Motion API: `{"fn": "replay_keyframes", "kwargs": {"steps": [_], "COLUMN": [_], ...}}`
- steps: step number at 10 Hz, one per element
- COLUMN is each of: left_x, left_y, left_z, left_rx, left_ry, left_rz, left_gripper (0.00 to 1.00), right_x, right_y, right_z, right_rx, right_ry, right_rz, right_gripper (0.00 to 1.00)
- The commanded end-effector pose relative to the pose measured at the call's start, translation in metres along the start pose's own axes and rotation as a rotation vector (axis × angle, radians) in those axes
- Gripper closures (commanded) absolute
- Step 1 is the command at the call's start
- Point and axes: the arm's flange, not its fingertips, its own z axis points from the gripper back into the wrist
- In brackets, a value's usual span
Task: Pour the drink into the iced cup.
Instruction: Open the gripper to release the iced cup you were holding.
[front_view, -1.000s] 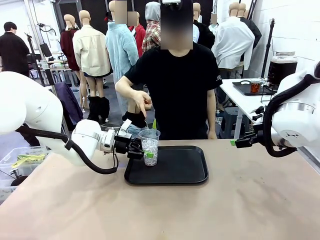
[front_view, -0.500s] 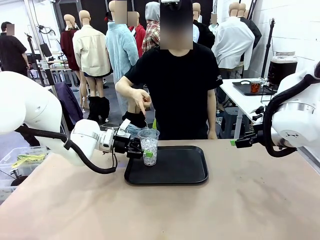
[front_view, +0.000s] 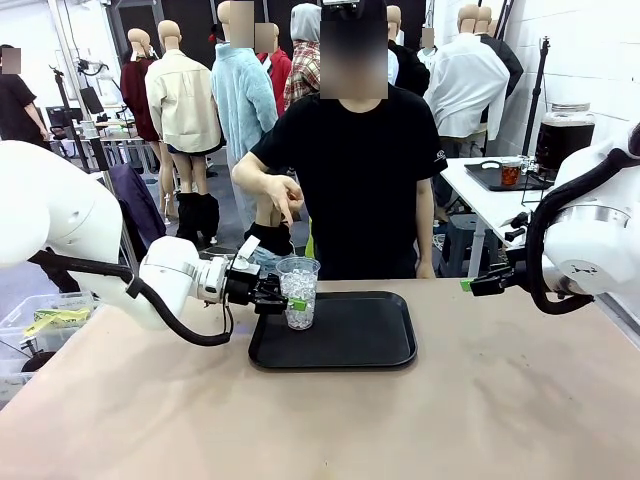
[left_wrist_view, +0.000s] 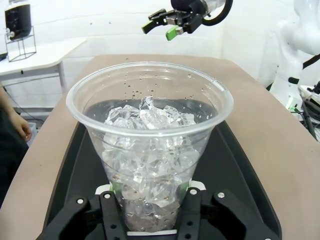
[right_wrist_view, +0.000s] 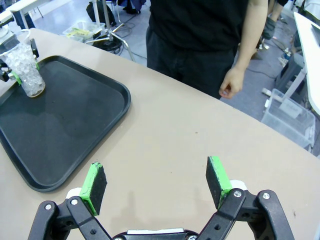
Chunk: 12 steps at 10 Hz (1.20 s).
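The iced cup (front_view: 298, 292), clear plastic and packed with ice cubes, stands upright on the left end of a black tray (front_view: 370, 340). My left gripper (front_view: 287, 303) is shut on its lower part. In the left wrist view the green pads (left_wrist_view: 116, 187) press the iced cup (left_wrist_view: 150, 150) near its base. The drink shows as near-black liquid in a big lidded glass jar (front_view: 563, 135) on the white side table at the back right, also the jar (left_wrist_view: 17, 20) in the left wrist view. My right gripper (front_view: 470, 285) hovers open over the table's right side, the same gripper (right_wrist_view: 156, 182) with nothing in it.
The person stands behind the tray with one hand just above the cup and the other arm hanging at the side. A small cup of reddish liquid (front_view: 510, 173) sits on a dark tray on the side table. A clear bin (front_view: 40, 325) stands at the left.
The person's hand has stayed just above the cup, and the other arm still hangs down. Both grippers and the cup have stayed in place.
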Motion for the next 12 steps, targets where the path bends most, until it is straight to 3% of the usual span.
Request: {"fn": "replay_keyframes", "kwargs": {"steps": [1, 7, 12], "left_x": [0.007, 0.042, 0.084], "left_y": [-0.005, -0.014, 0.022], "left_z": [0.005, 0.026, 0.031], "left_rx": [-0.008, 0.047, 0.128], "left_ry": [-0.006, 0.0, -0.027], "left_rz": [-0.037, -0.07, -0.086], "left_gripper": [0.52, 0.52, 0.52], "right_x": [-0.001, -0.001, -0.001], "right_y": [0.001, 0.001, 0.001], "right_z": [0.002, 0.002, 0.002], "right_rx": [0.003, 0.003, 0.003], "right_ry": [-0.003, -0.003, -0.003], "right_rz": [0.007, 0.007, 0.007], "right_gripper": [0.0, 0.0, 0.0]}}
